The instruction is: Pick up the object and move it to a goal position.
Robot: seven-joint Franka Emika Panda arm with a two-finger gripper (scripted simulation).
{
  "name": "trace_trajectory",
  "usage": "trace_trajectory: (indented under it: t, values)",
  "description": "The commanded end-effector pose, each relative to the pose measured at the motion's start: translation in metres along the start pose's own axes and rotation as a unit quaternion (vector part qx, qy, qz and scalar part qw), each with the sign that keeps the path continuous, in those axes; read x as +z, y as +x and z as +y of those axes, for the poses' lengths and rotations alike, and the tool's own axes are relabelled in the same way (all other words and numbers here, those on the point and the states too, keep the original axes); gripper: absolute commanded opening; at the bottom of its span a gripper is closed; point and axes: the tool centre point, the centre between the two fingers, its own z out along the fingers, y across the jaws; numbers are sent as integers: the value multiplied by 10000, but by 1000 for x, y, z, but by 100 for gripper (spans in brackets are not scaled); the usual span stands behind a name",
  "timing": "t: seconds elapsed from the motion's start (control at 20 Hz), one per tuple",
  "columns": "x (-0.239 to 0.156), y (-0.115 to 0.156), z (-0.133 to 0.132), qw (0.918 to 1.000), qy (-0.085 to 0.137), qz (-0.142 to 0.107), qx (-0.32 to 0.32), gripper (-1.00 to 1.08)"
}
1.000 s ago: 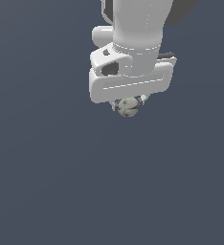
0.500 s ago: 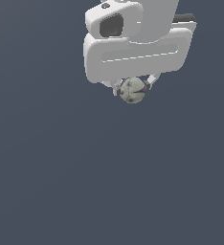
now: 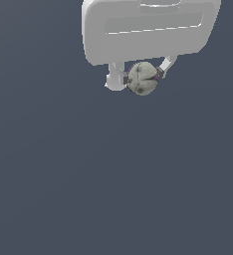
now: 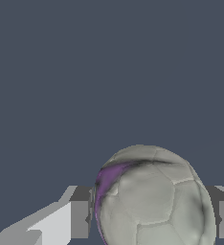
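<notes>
Setting: I logged a bare simulated space, no real room. Evidence: a flat slate-grey backdrop point(image 3: 63, 189) filled both views without furniture, walls or shadows; the white gripper point(image 3: 138, 79) looked smoothly rendered, computer-drawn, with blocky flat-shaded fingers point(image 4: 61, 222).

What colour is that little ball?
Grey-beige ball with thin dark lines and a purple smear; the wrist view shows it best.

The gripper point(image 3: 140, 78) has a broad, rounded white housing and two slim white fingers point(image 3: 115, 79) with dark pads.

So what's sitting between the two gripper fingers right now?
The ball: both views show it pinched between the gripper's fingers, nothing else there.
</notes>
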Motion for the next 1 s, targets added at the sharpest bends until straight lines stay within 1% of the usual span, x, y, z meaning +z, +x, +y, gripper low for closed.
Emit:
trace_trajectory:
  t: [0.0, 0.4, 0.95]
  values:
    - [-9, 2, 0, 10000, -2, 5, 1, -100]
    - [-27, 7, 1, 10000, -2, 5, 1, -100]
    - [-34, 9, 1, 10000, -2, 5, 1, -100]
